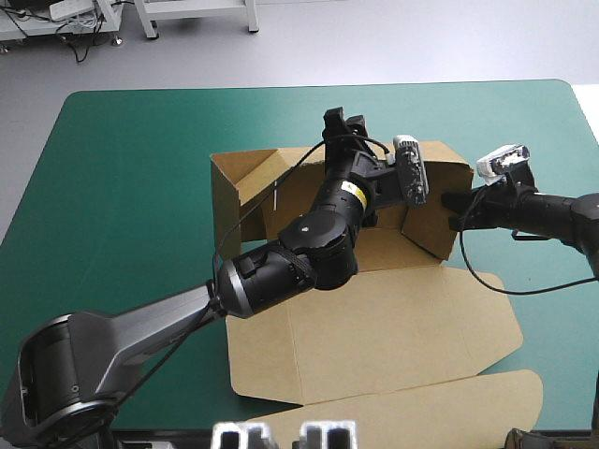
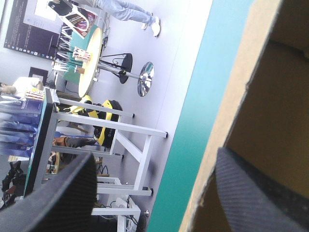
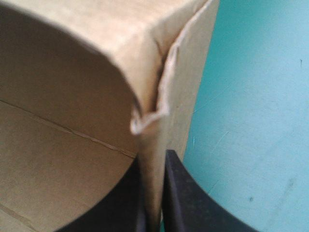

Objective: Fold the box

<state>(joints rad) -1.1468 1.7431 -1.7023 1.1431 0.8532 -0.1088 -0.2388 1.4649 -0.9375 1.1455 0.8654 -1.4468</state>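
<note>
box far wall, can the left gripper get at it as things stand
Probably yes: the left gripper is open astride the far wall of the box, a finger on each side. The right gripper pinches the side wall, out of the way.

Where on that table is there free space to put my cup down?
The widest bare cover lies between the box and the table's left edge; a narrower strip runs along the far edge. The middle and right are crowded: left arm and right arm at the box's walls, its lid flat toward the near edge.
</note>
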